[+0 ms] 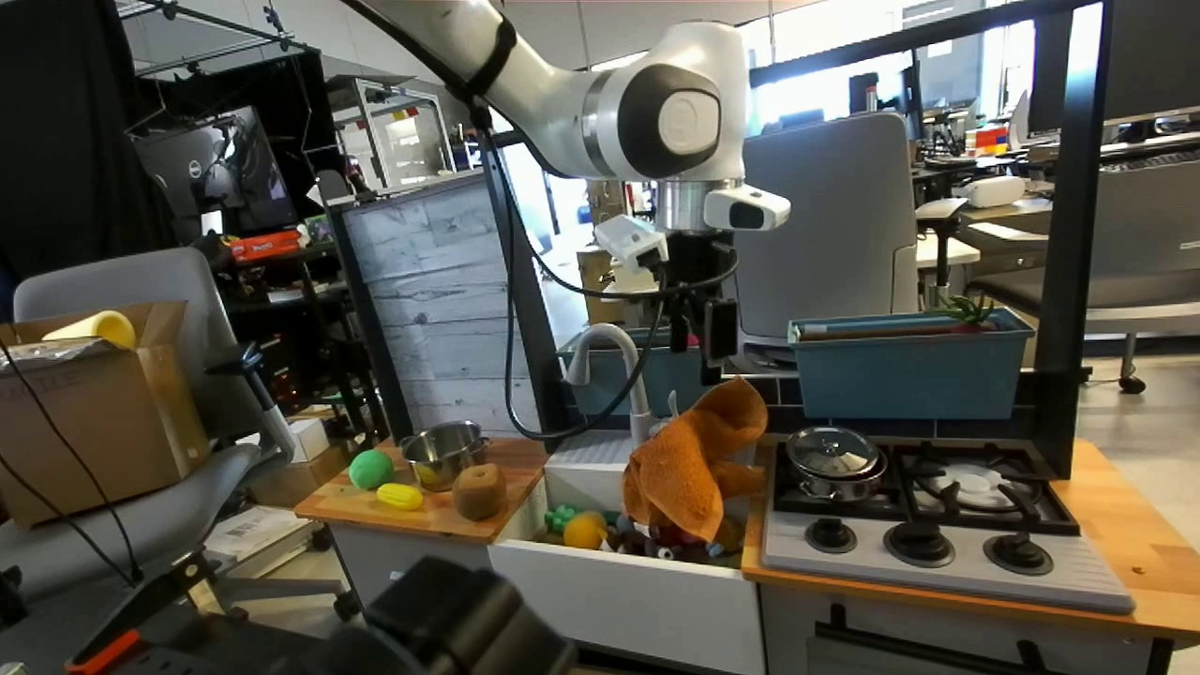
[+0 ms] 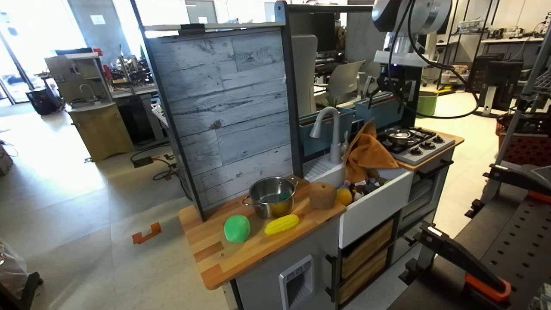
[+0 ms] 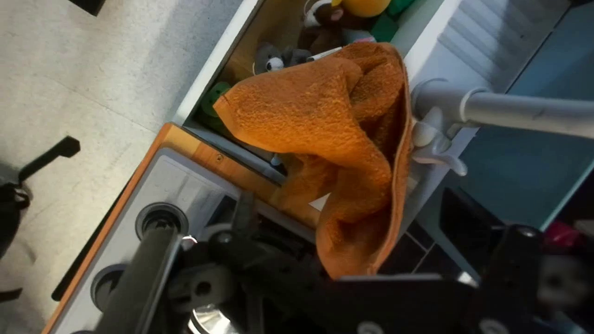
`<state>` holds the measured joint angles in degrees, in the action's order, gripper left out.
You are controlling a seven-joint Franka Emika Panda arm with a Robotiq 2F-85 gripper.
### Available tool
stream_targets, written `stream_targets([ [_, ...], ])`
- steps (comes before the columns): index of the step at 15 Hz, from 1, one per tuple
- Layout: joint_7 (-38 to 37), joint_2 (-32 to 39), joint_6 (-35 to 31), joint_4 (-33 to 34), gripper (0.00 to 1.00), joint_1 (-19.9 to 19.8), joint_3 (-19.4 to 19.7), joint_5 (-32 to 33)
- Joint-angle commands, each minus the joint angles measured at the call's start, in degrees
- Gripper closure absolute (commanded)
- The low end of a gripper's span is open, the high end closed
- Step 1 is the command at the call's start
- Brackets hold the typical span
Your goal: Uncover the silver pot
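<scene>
The black two-fingered pincer (image 1: 698, 345) hangs spread and gripping nothing, likely so it can take the round see-through lid (image 1: 832, 452) covering the small, shiny silver metal pot (image 1: 844, 487), set as if cooking on the grey-and-black stove (image 1: 870, 560).

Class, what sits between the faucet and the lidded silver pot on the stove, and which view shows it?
A bunched orange cloth is between the faucet and the silver pot; both exterior views show it.
</scene>
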<state>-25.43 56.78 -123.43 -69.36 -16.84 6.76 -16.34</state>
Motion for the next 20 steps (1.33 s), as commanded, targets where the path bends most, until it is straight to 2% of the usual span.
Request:
stream_targets([
  [1, -6.6, 9.3, 5.3, 13.5, 0.00, -2.6, 0.7, -2.5],
  [6, -18.8, 18.6, 5.7, 26.4, 0.00, -6.0, 1.0, -1.8],
  [11, -29.1, 26.4, 9.5, 38.0, 0.00, -8.5, 1.9, -1.0],
  [14, -33.5, 28.1, 11.4, 40.3, 0.00, -9.7, 1.9, -1.3],
  [16, -37.2, 28.0, 11.7, 39.5, 0.00, -10.7, 0.8, 0.0],
  [20, -46.0, 30.1, 9.8, 41.2, 0.00, -11.3, 1.9, 1.0],
])
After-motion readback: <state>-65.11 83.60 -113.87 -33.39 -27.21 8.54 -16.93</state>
